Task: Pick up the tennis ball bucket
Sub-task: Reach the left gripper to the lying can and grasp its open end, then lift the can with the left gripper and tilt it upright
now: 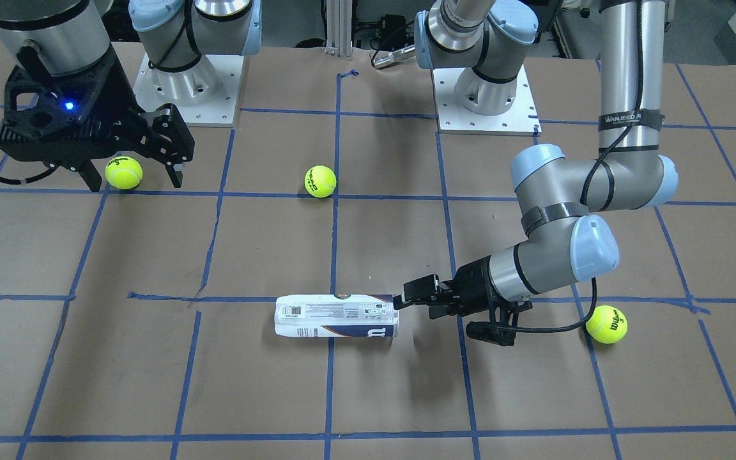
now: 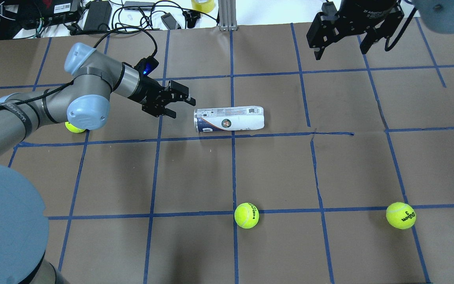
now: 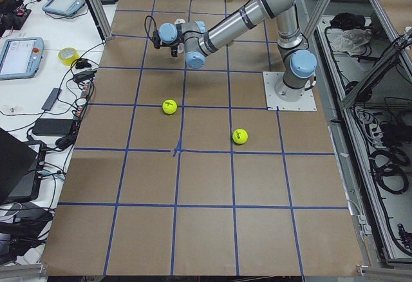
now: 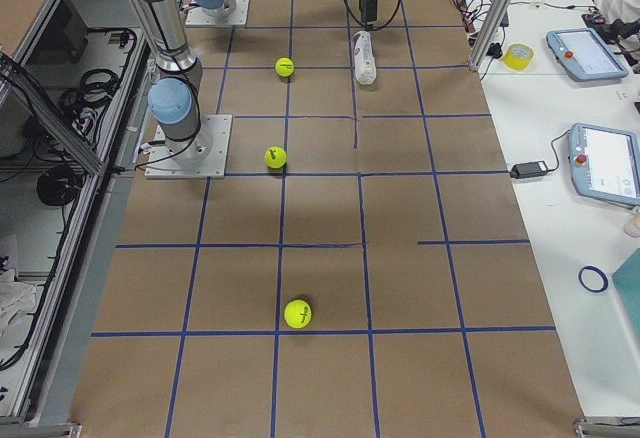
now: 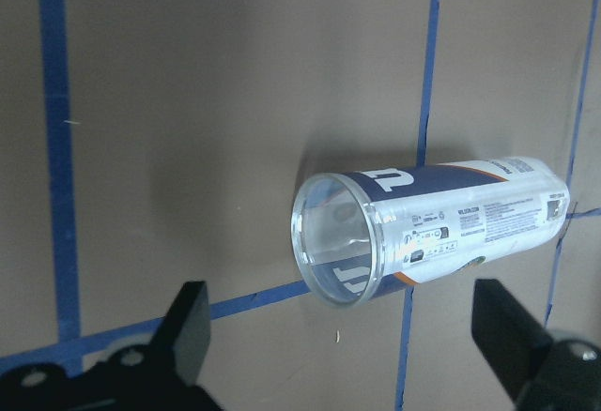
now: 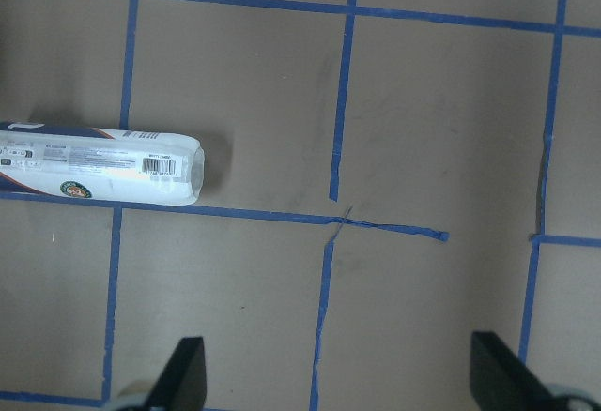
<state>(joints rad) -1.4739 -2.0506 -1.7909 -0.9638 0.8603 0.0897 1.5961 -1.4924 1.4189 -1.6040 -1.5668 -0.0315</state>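
Observation:
The tennis ball bucket (image 1: 336, 316) lies on its side on the brown table, a clear tube with a white label and navy band. It also shows in the overhead view (image 2: 229, 119) and the right wrist view (image 6: 94, 162). In the left wrist view its open mouth (image 5: 432, 228) faces the camera and it looks empty. My left gripper (image 1: 406, 301) is open and low, just short of that open end, not touching it (image 2: 180, 108). My right gripper (image 2: 339, 49) is open, empty and high above the table, well away from the tube (image 1: 133, 179).
Five yellow-green tennis balls lie loose, among them one mid-table (image 1: 320, 181), one under my right gripper (image 1: 124, 172), one beside my left arm's elbow (image 1: 606, 324). Blue tape lines grid the table. The arm bases (image 1: 486, 96) stand at the robot's side.

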